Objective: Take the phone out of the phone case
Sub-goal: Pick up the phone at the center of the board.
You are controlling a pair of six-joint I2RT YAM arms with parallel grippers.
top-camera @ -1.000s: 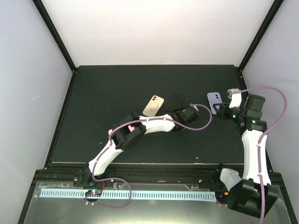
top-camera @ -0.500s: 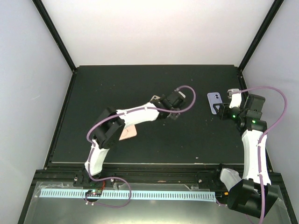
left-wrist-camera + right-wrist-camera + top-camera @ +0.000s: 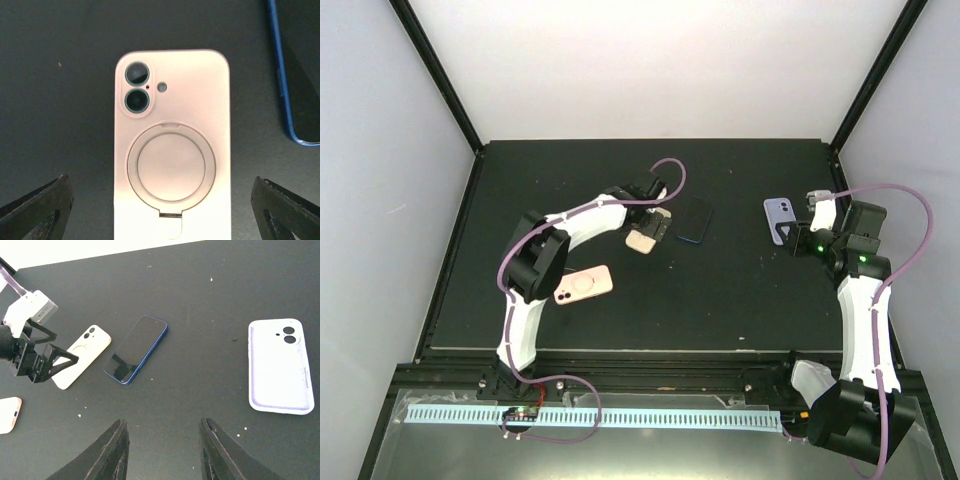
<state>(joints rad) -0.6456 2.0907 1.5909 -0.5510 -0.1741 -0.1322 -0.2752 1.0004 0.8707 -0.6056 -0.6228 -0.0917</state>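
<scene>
A cream phone case [image 3: 172,150] with a round ring stand lies back-up on the black table, with camera lenses showing in its cutout. My left gripper [image 3: 160,182] hovers over it, open wide, one finger on each side and neither touching it. In the top view the left gripper [image 3: 655,222] covers part of the cream case [image 3: 642,241]. A bare blue phone [image 3: 695,220] lies screen-up just right of it. An empty lavender case [image 3: 280,365] lies inside-up further right. My right gripper [image 3: 162,422] is open over bare table, next to the lavender case [image 3: 778,212].
A pink cased phone [image 3: 583,284] lies back-up near the left arm's elbow. The table [image 3: 740,300] is black, with raised rails at its edges and white walls around it. The left arm's purple cable [image 3: 665,170] loops above the cream case.
My left arm has swung left from beside the blue phone to over the cream case, and its jaws have opened wide. The pink phone is now uncovered. The right arm has not moved.
</scene>
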